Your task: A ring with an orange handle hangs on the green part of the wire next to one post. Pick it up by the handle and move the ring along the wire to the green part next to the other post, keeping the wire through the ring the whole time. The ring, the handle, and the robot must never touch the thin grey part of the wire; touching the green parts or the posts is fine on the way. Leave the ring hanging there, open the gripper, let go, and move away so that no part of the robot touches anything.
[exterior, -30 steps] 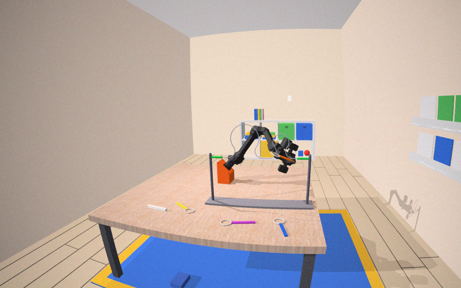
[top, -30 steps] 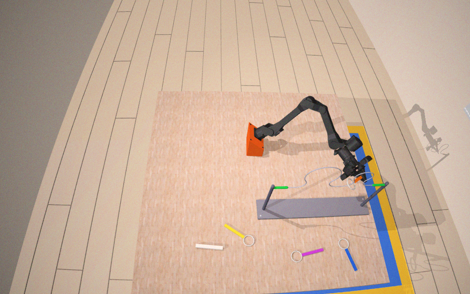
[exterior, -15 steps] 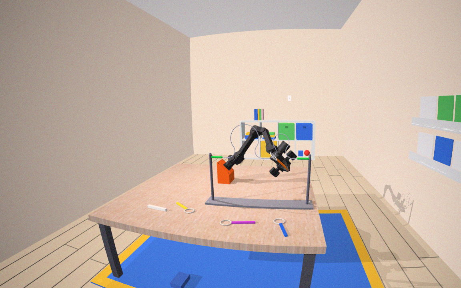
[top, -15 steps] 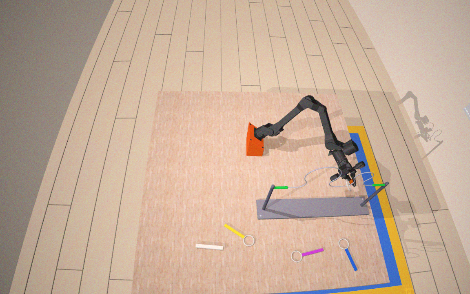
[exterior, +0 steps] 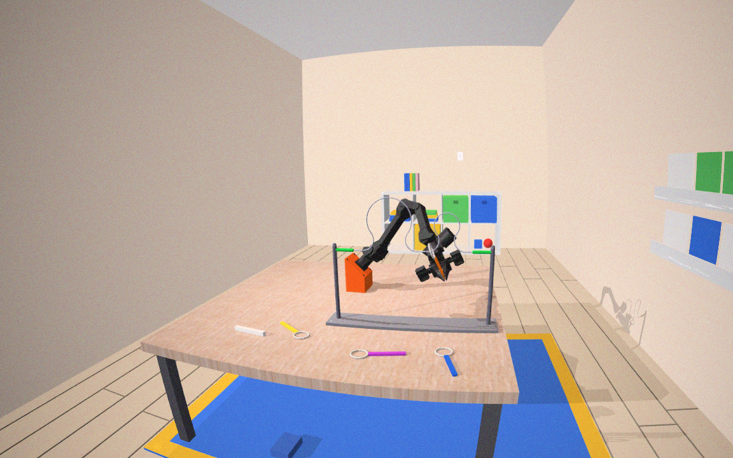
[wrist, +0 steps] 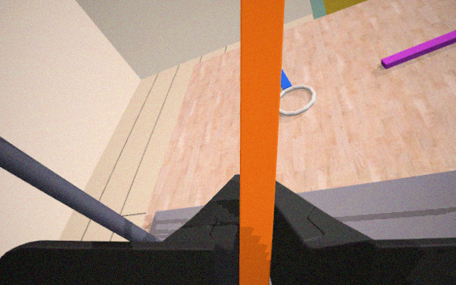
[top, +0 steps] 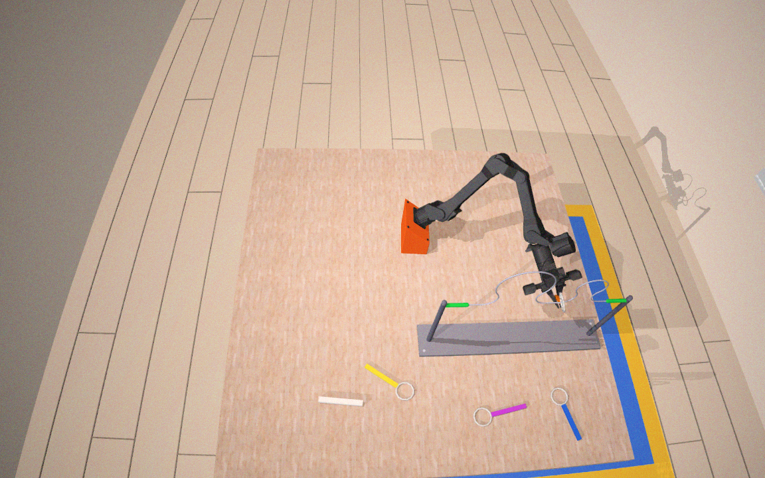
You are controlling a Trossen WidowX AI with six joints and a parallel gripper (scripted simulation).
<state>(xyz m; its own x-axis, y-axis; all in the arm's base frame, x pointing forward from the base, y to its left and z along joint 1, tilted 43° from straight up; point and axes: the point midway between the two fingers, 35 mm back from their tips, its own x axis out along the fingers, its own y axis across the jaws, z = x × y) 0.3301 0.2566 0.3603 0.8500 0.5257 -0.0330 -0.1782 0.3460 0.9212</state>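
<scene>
While the end effector (top: 558, 299) is clamping the orange handle (wrist: 260, 119), its ring is riding mid-wire near the right post (top: 609, 315) — next, it is needing careful guiding toward the far green part (top: 455, 304).

A slim dark-grey jointed arm (top: 523, 193) on an orange base (top: 414, 228).

Gripper (top: 558, 299) clamped on orange handle (top: 556, 295) above grey base plate (top: 510, 338); ring (top: 562, 305) on wire (top: 512, 285) toward plate's right post (top: 609, 314).
</scene>
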